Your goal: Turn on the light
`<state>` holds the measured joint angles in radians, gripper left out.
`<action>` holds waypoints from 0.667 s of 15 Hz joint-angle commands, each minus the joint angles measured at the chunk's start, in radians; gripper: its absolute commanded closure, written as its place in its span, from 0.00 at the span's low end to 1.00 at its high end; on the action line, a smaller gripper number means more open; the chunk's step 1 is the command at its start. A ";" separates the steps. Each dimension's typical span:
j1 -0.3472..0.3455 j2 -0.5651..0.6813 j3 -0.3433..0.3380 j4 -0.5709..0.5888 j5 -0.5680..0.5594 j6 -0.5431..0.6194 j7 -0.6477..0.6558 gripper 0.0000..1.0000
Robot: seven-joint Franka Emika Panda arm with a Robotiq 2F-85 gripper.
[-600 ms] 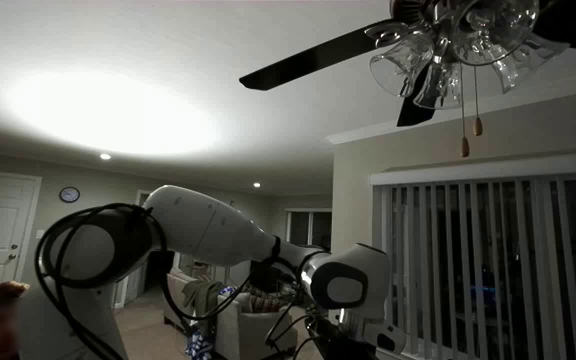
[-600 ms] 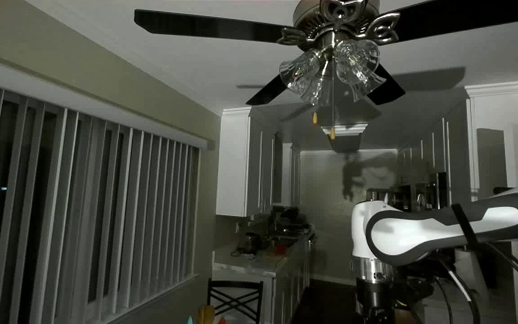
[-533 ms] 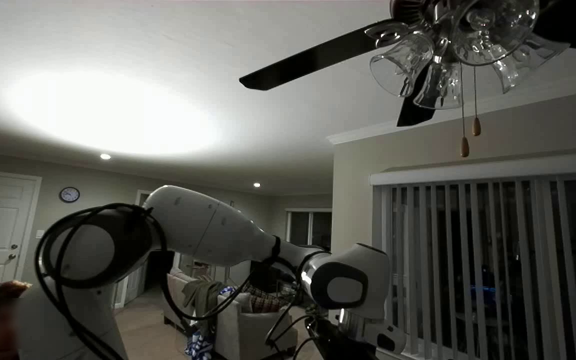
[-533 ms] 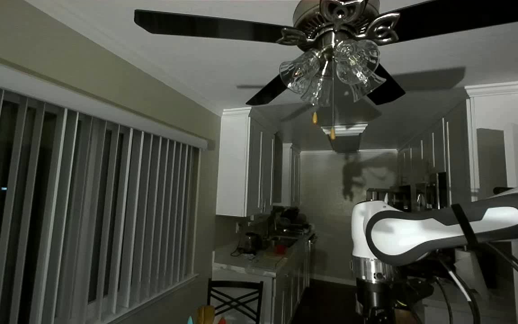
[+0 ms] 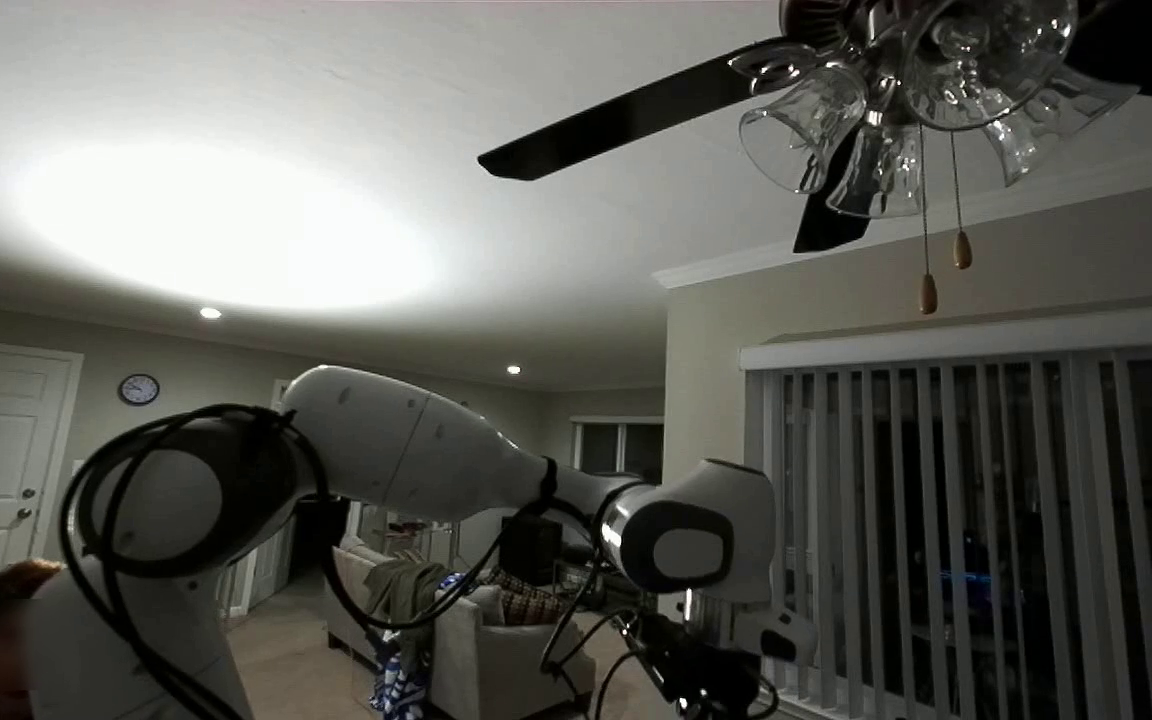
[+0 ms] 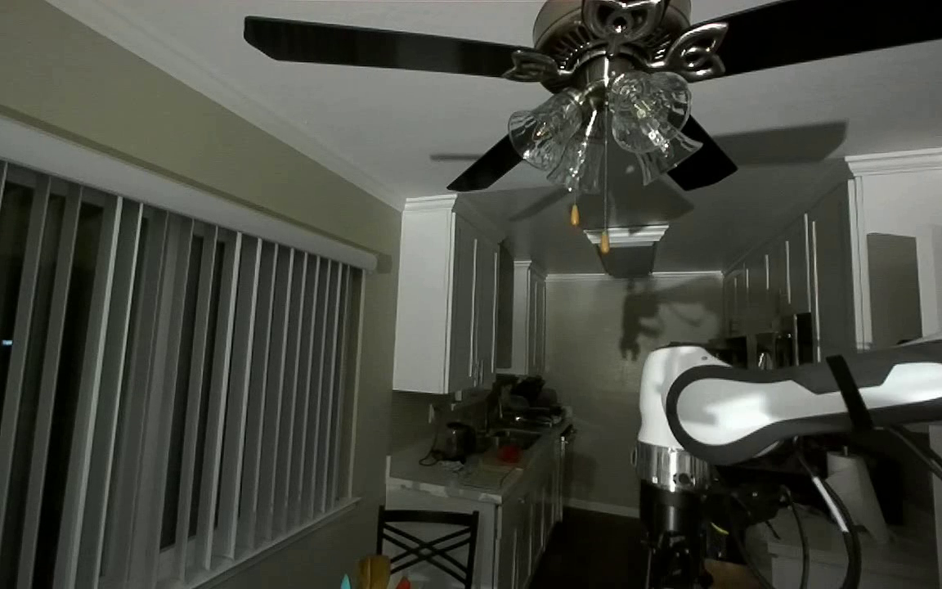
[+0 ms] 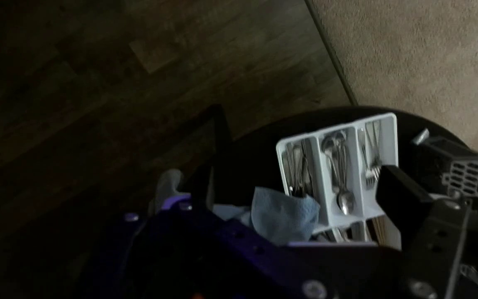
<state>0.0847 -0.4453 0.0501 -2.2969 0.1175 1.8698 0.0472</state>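
The light is a cluster of clear glass bell shades (image 5: 876,175) under a dark-bladed ceiling fan, also in an exterior view (image 6: 649,114). The shades look unlit. Two thin pull chains hang from it, ending in a lower wooden knob (image 5: 927,294) and a higher wooden knob (image 5: 963,250); the lower knob (image 6: 605,242) and higher knob (image 6: 575,215) show in both exterior views. My gripper (image 7: 299,187) is open and empty, pointing down over a table. In both exterior views it hangs well below the knobs, partly cut off by the bottom edge.
Below my gripper a dark round table (image 7: 255,166) bears a white cutlery tray (image 7: 369,209), a blue cloth (image 7: 282,216) and a box grater (image 7: 450,162). Vertical blinds (image 5: 866,500) hang beside the arm. A person's head (image 5: 6,610) is near the arm's base. A chair (image 6: 430,517) stands behind.
The arm has risen slightly, bringing the wrist and more of the gripper up into both exterior views. The higher knob has swung slightly. The light looks the same.
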 commanded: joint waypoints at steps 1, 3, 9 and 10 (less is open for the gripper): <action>0.000 -0.109 0.016 0.108 -0.003 -0.015 0.003 0.00; -0.004 -0.173 0.019 0.167 0.004 -0.008 0.021 0.00; -0.034 -0.293 0.004 0.244 -0.011 0.183 0.010 0.00; -0.029 -0.298 0.001 0.224 -0.015 0.249 -0.016 0.00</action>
<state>0.0664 -0.7315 0.0551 -2.0279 0.1150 1.9647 0.0676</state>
